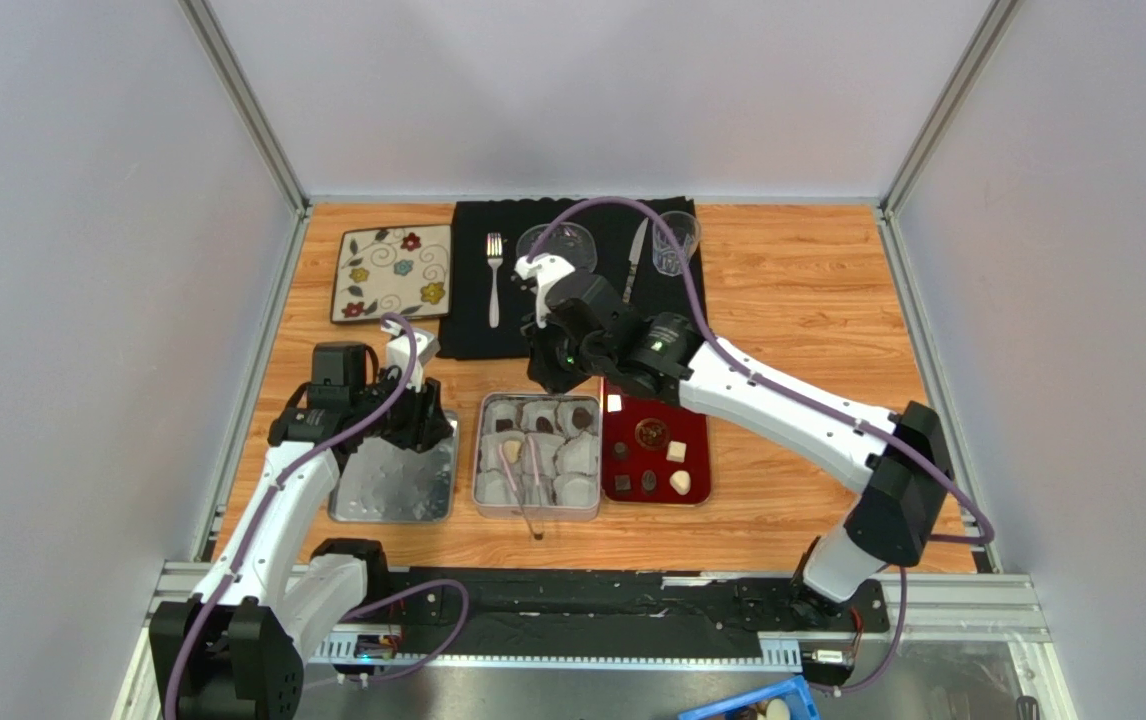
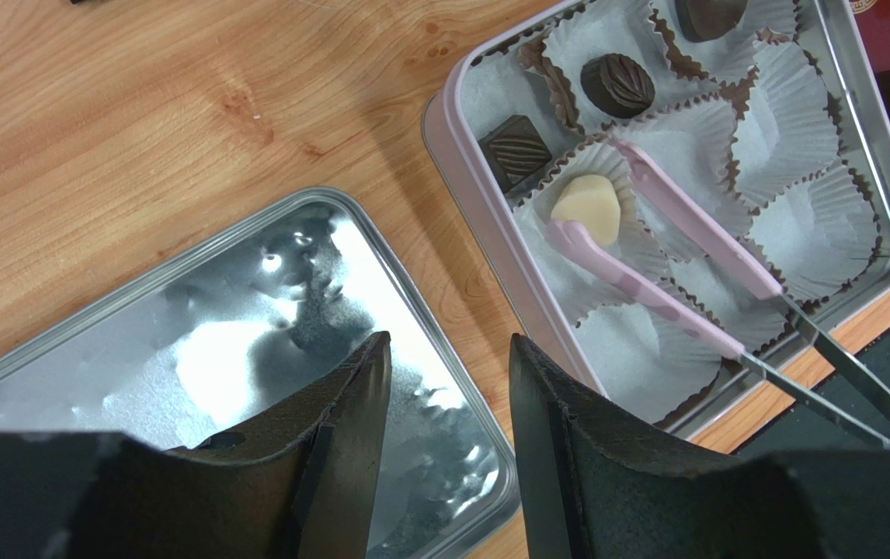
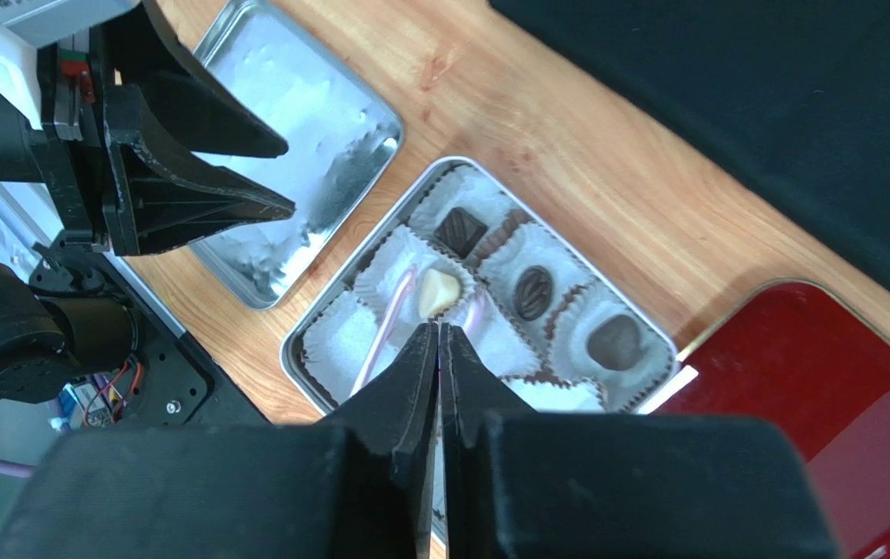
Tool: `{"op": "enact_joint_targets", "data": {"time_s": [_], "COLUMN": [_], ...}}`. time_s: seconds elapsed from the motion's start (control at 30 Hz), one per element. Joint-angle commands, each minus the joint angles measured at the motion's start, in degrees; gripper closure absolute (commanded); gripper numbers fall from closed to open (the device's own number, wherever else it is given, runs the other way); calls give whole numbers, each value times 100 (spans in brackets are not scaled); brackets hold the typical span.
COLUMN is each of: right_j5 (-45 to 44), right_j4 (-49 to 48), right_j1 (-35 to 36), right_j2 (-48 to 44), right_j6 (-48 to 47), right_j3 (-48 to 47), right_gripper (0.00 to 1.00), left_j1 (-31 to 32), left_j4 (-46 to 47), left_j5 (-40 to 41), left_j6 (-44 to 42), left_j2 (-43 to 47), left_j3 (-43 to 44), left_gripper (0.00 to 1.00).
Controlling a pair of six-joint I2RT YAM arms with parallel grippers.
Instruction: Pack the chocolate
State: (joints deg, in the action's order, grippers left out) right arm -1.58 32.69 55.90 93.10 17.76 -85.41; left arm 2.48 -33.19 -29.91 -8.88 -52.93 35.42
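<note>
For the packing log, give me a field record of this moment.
tin: four chocolates in paper cups, three dark, one cream
tongs: pink, lying in the tin, tips either side of the cream piece
red tray: several pieces left
lid: silver, beside the tin
left gripper: open, above the lid
right gripper: shut, above the tin

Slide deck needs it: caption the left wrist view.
Open left pincer over silver tray; pink tongs flank a cream chocolate in the tin.
</note>
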Motion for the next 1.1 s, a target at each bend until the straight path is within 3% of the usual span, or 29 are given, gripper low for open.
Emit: {"op": "enact_joint_targets", "data": {"time_s": [0.0, 0.13, 0.3, 0.5, 1.07], "right_j5": [70, 204, -148, -719, -931], "right_j4": [-44, -122, -1096, -2003, -1652], "right_j1": [-53, 122, 834, 1687, 1784], "right_j2": [-441, -784, -1487, -2015, -513], "right_j6": [61, 114, 280, 395, 869], "right_j3": [225, 866, 2333, 3108, 2380], "right_gripper": [92, 85, 86, 87, 96], "left_j1": [-20, -20, -20, -20, -20], "left_j4": [41, 32, 41, 23, -126], "left_j5": [-76, -76, -173, -208, -191], "left_j6": [27, 1, -25, 1, -69], "left_j2": [81, 98, 107, 81, 257], "left_j3": [88, 70, 88, 114, 176], "left_gripper": [49, 49, 49, 49, 49]}}
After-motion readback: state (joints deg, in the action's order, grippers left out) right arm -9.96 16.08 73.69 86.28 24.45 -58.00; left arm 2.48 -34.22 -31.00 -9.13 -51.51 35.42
